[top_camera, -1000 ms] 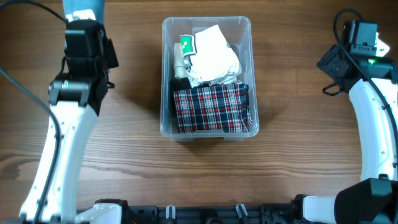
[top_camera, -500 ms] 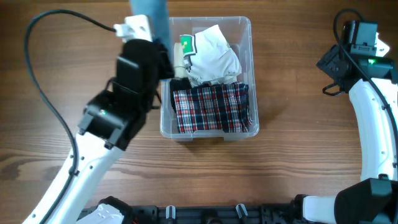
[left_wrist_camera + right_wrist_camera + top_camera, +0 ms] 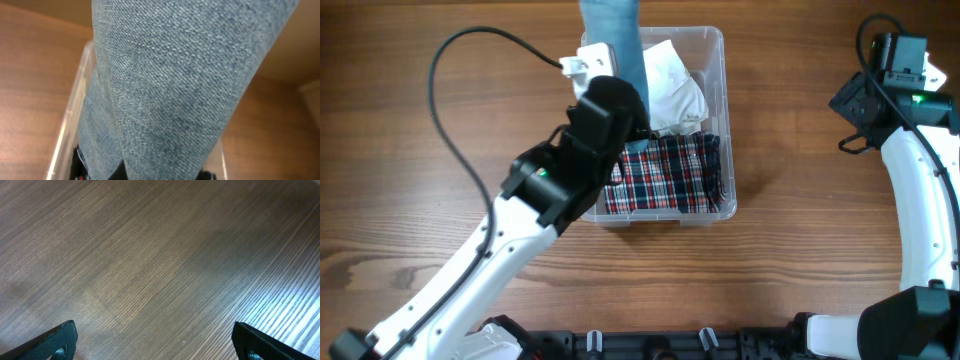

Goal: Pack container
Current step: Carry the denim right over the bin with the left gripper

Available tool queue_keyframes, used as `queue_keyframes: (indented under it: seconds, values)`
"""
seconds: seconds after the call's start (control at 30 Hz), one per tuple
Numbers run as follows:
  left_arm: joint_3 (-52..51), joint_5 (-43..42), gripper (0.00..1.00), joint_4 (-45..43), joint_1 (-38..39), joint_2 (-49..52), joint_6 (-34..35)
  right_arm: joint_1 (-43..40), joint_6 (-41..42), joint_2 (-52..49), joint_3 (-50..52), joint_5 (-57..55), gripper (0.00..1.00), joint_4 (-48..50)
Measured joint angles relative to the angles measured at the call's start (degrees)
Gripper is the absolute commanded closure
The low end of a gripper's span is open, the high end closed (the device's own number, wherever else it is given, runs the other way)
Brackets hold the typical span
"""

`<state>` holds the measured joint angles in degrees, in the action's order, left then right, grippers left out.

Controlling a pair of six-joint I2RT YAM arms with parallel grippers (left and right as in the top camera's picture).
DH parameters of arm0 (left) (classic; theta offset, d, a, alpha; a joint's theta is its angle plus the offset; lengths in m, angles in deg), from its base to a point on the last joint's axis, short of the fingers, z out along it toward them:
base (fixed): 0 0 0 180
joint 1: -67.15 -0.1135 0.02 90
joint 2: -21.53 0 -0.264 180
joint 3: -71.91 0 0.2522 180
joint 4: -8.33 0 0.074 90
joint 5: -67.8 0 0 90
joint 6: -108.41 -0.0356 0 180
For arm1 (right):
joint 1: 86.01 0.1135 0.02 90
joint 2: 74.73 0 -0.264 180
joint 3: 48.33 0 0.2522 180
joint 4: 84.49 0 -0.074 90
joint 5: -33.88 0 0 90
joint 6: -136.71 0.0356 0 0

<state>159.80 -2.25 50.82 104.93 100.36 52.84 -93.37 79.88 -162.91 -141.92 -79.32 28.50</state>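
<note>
The clear plastic container (image 3: 723, 60) stands at the table's middle back. It holds a folded plaid cloth (image 3: 665, 175) at the front and a white cloth (image 3: 677, 92) behind it. My left gripper (image 3: 617, 100) is over the container's left half, shut on a blue denim garment (image 3: 613, 30) that hangs into it. In the left wrist view the denim (image 3: 180, 85) fills the frame and hides the fingers; the container's left wall (image 3: 70, 125) shows beside it. My right gripper (image 3: 155, 340) is open and empty over bare wood, at the far right in the overhead view (image 3: 857, 103).
The wooden table (image 3: 820, 250) surrounds the container. A black cable (image 3: 450, 110) loops from the left arm over the table's left side. The right arm's base stands at the right front edge.
My left arm has swung from the table's left side to above the container, carrying the denim with it. The denim now covers the green-labelled item at the container's back left. The right arm has not moved.
</note>
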Motion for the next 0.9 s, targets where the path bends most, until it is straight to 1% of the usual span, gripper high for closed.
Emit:
queue_keyframes:
  seconds: [0.23, 0.73, 0.87, 0.9]
  values:
    - [0.0, 0.0, 0.96, 0.4, 0.4, 3.3, 1.1, 0.0, 0.0, 0.0, 0.0, 0.0, 0.00, 0.0]
    - [0.0, 4.6, 0.96, 1.2, 0.4, 4.1, 1.2, 0.0, 0.0, 0.0, 0.0, 0.0, 0.00, 0.0]
    - [0.0, 4.7, 0.95, 1.2, 0.4, 4.5, 1.2, 0.0, 0.0, 0.0, 0.0, 0.0, 0.00, 0.0]
    - [0.0, 4.9, 0.93, 1.2, 0.4, 4.8, 1.2, 0.0, 0.0, 0.0, 0.0, 0.0, 0.00, 0.0]
